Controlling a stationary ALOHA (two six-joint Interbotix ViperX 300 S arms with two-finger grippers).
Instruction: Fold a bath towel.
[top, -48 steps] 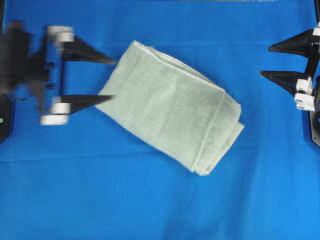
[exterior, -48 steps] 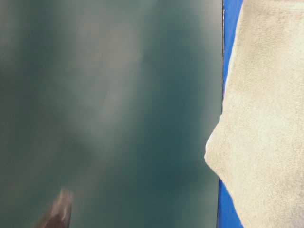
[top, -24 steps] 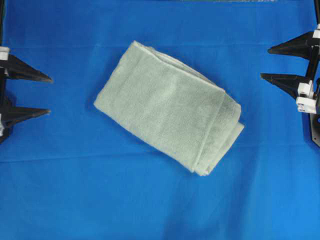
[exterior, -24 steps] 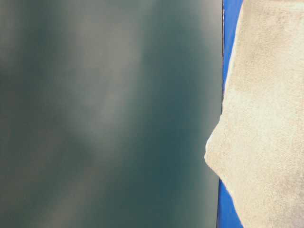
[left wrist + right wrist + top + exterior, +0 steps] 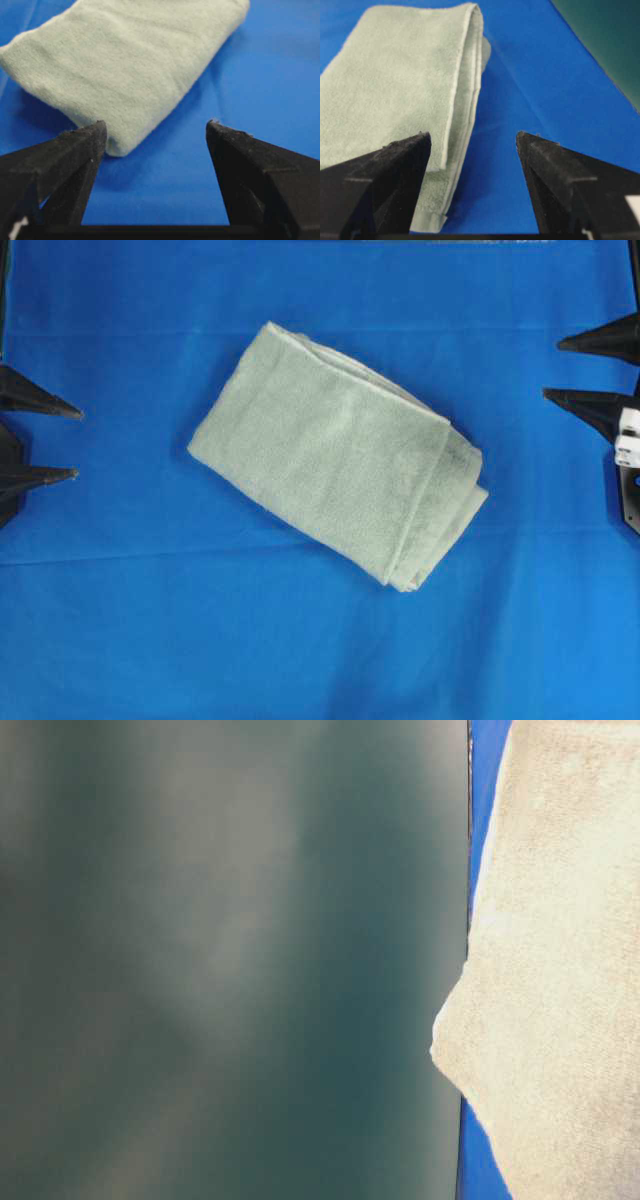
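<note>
The bath towel (image 5: 335,475) lies folded into a thick slanted rectangle in the middle of the blue table covering (image 5: 320,650); its layered edges show at the lower right end. Both wrist views see it ahead: the bath towel (image 5: 125,65) from its left corner, the bath towel (image 5: 395,95) from its layered end. My left gripper (image 5: 72,445) stands open at the left edge, well clear of the cloth and holding nothing. Near the right edge my right gripper (image 5: 553,368) is open too, apart from the towel. The table-level view shows only a close corner of the bath towel (image 5: 560,970).
The blue covering (image 5: 260,75) spreads flat around the towel on all sides. A dark green surface (image 5: 605,40) lies beyond the table's edge in the right wrist view. Most of the table-level view is a blurred dark green expanse (image 5: 220,960).
My left gripper has drawn back from the towel's left corner to the table's left edge. The right gripper has slid slightly further right. The towel has not moved.
</note>
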